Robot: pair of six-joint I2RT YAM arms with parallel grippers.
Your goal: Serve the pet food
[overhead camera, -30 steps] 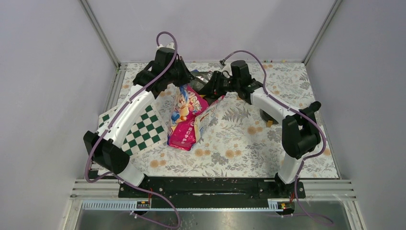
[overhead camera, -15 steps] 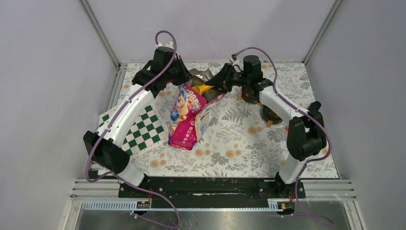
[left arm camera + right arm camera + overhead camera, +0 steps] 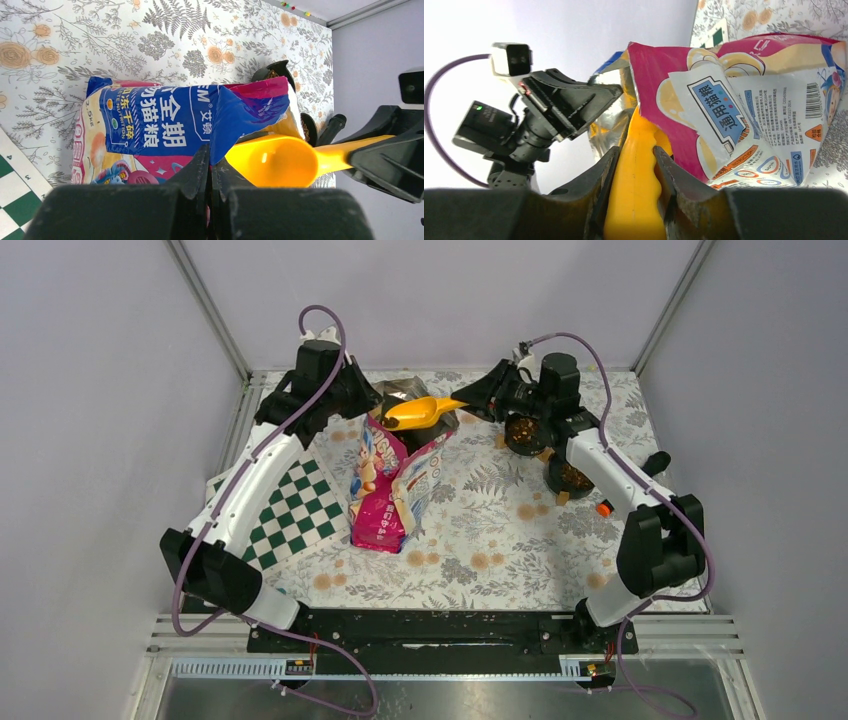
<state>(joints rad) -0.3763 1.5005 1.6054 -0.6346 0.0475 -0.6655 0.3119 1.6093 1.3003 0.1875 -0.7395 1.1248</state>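
The pink-blue-white cat-food bag (image 3: 385, 485) stands mid-table with its mouth open at the back; it also shows in the left wrist view (image 3: 165, 120) and the right wrist view (image 3: 754, 105). My left gripper (image 3: 362, 405) (image 3: 210, 162) is shut on the bag's top rim and holds it up. My right gripper (image 3: 478, 400) (image 3: 636, 160) is shut on the handle of the orange scoop (image 3: 420, 412) (image 3: 272, 161), whose cup hovers over the bag's mouth. I can see a few dark bits inside the cup, near its tip. Brown pet food (image 3: 525, 430) lies in a black bowl; the kibble in the bag is hidden.
A second black bowl (image 3: 568, 476) with kibble sits just right of the first. A green-white checkerboard (image 3: 290, 510) lies left of the bag under my left arm. A small orange piece (image 3: 603, 508) lies by my right arm. Enclosure walls close in at the back and sides.
My right gripper has drawn the orange scoop up out of the bag and back to the right. My left gripper has kept hold of the bag's rim.
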